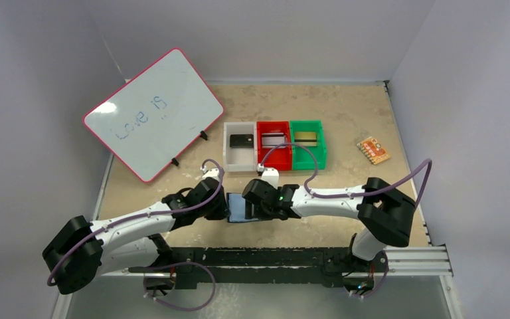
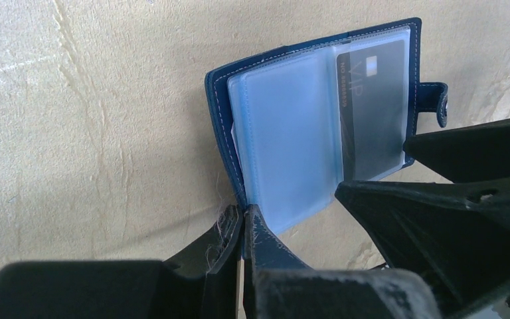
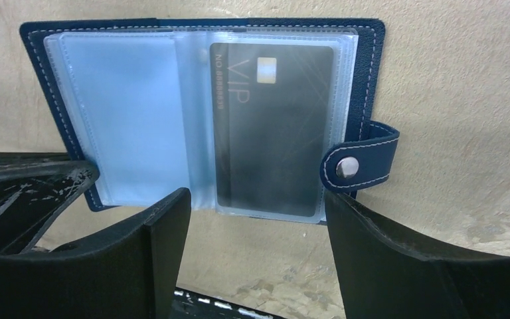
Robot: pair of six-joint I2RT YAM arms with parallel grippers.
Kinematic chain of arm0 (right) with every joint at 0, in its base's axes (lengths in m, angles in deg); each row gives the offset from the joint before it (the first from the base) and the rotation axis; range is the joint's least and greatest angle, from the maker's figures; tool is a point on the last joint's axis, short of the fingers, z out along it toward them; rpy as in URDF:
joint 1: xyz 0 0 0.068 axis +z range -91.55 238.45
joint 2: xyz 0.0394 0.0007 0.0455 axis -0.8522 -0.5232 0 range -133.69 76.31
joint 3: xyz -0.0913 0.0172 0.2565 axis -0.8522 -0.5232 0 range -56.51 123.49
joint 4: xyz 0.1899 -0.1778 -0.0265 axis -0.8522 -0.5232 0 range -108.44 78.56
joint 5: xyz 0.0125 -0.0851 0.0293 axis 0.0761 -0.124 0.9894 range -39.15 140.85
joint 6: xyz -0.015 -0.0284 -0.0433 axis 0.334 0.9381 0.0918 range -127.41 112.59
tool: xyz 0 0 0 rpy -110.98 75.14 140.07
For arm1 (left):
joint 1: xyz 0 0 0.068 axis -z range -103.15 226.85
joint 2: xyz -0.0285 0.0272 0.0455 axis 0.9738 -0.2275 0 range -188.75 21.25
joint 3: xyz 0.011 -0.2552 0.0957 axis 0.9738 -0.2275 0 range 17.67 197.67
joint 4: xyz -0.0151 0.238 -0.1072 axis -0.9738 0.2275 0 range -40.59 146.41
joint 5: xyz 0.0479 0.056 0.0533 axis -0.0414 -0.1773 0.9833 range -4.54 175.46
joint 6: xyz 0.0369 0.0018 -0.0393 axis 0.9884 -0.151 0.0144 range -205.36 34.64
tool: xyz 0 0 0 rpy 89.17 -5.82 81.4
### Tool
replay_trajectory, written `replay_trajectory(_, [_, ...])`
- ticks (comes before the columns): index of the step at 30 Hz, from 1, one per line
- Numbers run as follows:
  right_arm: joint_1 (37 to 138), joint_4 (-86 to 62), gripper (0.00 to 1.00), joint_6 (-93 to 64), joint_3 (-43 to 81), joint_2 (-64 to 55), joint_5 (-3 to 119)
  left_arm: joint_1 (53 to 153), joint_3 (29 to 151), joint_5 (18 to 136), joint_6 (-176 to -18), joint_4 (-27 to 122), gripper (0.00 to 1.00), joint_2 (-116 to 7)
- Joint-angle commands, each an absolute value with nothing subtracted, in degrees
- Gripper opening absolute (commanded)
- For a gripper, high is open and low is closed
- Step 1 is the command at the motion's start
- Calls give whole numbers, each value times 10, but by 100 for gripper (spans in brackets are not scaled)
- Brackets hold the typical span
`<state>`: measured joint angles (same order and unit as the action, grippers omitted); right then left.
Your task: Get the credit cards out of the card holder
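At near table [image 1: 345, 113] edge, note holder [image 3: 133, 113]: axis left-right, tab [image 3: 362, 159] right, half-hidden overhead, clamped by left gripper [image 2: 244, 216]; right gripper [image 3: 255, 199] spread.

We find the left claw [image 2: 244, 222] blocking one card holder [image 3: 133, 119] corner; table [image 3: 458, 86] past its tab [image 3: 362, 163] lies bare.

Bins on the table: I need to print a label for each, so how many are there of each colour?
White bin: 1
Red bin: 1
Green bin: 1
Total: 3
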<state>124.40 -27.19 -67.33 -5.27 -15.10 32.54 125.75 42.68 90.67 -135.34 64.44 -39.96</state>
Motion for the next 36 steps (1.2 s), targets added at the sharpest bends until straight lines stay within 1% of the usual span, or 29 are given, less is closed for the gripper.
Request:
replay_trajectory(1, [1245,-280,76,-684,-40,-163,312,1262,447,909,-1356,629,0,-391])
replay_trajectory(5, [1245,-293,76,-689,-37,-161,303,1262,447,908,-1356,628,0,-392])
replay_trajectory(9, [1245,-270,76,-683,-49,-149,316,1262,447,909,-1355,628,0,-393])
replay_trajectory(16, [1245,-253,71,-674,-42,-149,321,1263,447,906,-1356,625,0,-396])
replay_trajectory(22, [1245,-259,69,-672,-37,-125,307,1264,449,906,-1355,625,0,-397])
replay_trajectory(36, [1245,-262,68,-656,-18,-119,305,1266,450,905,-1356,619,0,-402])
